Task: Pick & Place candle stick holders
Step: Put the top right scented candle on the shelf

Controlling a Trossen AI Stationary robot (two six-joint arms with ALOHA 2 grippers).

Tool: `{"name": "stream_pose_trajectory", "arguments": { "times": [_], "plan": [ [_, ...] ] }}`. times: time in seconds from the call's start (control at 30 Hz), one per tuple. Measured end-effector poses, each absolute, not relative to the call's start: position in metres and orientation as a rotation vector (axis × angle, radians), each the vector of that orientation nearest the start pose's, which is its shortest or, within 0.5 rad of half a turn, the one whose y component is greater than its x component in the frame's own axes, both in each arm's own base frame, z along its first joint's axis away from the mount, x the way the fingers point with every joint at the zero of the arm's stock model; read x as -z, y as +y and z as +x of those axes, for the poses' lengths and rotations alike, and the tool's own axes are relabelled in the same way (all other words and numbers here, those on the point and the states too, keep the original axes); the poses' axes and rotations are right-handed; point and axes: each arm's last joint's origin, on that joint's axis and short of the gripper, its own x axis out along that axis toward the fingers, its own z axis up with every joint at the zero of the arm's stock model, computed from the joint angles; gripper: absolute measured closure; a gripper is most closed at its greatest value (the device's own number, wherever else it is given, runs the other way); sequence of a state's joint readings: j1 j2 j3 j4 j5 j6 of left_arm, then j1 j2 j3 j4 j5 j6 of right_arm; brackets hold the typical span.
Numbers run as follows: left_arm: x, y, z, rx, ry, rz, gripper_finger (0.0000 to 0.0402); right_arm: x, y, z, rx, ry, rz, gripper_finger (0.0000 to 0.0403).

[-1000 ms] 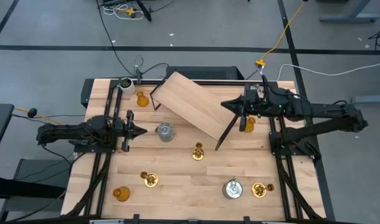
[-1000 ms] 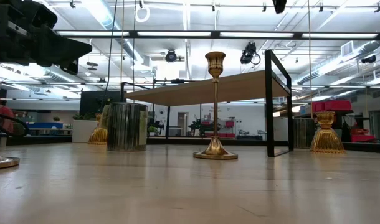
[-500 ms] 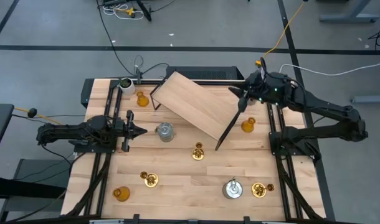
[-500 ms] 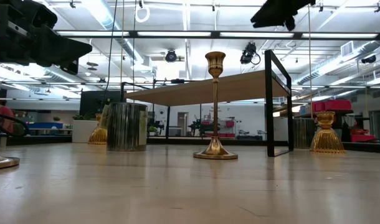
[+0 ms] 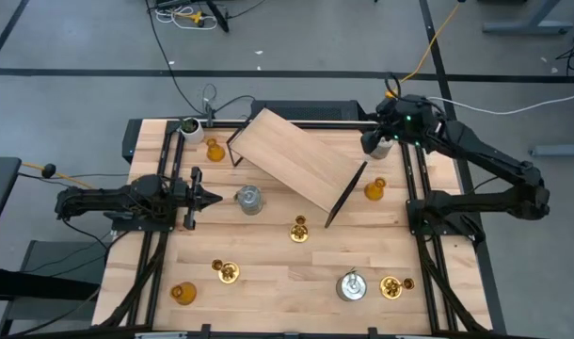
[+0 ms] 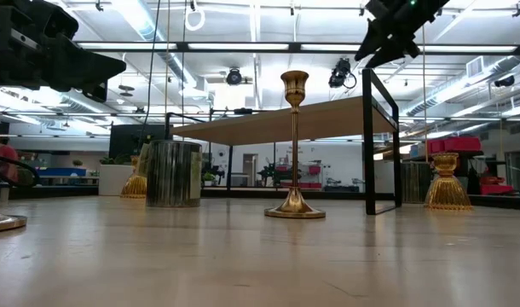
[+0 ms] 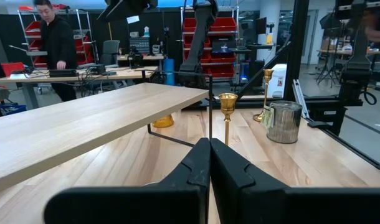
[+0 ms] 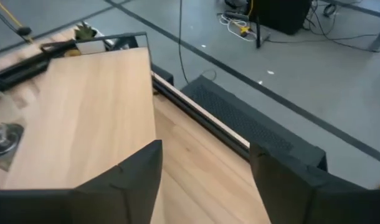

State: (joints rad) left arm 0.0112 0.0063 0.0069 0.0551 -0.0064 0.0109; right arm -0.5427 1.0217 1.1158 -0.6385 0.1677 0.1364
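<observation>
**Right arm empty-handed over the far corner, holders scattered below**

Plainly, the biggest thing on the table (image 5: 268, 282) is the raised wooden shelf (image 5: 292, 155) on its black frame, lying askew across the upper middle of the high view. The right gripper (image 5: 374, 141) hangs beside the shelf's upper right end, its fingers (image 8: 131, 171) spread well apart with nothing between them, as the right wrist view shows. The left gripper (image 5: 215, 199) waits at the left middle, pinched fully together and empty.

The candle stick holders are spread about: a grey cylinder (image 5: 249, 199) just right of the left gripper, another (image 5: 351, 285) at lower right; amber glass ones at upper left (image 5: 214, 150), lower left (image 5: 182, 294), and one (image 5: 374, 189) just below the right gripper beside the shelf leg; brass sticks at centre (image 5: 299, 229), lower left (image 5: 228, 272) and lower right (image 5: 391, 286). A small white plant pot (image 5: 188, 126) sits at the upper left corner.

I'd judge the next pick is open. To do it well, the right arm should come straight down over its chosen holder, keep clear of the shelf frame, and close low on the body so a tall brass stick cannot tip.

No brand, label or writing can be read anywhere.
</observation>
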Motion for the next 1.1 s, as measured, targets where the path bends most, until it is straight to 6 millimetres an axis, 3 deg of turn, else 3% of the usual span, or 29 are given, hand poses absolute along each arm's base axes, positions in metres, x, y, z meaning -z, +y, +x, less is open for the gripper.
{"name": "stream_pose_trajectory", "arguments": {
  "times": [0.57, 0.87, 1.1],
  "plan": [
    [-0.171, 0.001, 0.098, -0.017, -0.056, 0.011, 0.0390, -0.379, -0.130, 0.177, 0.775, 0.566, 0.274, 0.0140],
    [-0.171, 0.001, 0.098, -0.018, -0.055, 0.011, 0.0390, -0.365, -0.145, 0.177, 0.974, 0.802, 0.329, 0.0140],
    [-0.171, 0.001, 0.098, -0.017, -0.055, 0.011, 0.0390, -0.355, -0.149, 0.180, 1.060, 0.859, 0.369, 0.0140]
  ]
}}
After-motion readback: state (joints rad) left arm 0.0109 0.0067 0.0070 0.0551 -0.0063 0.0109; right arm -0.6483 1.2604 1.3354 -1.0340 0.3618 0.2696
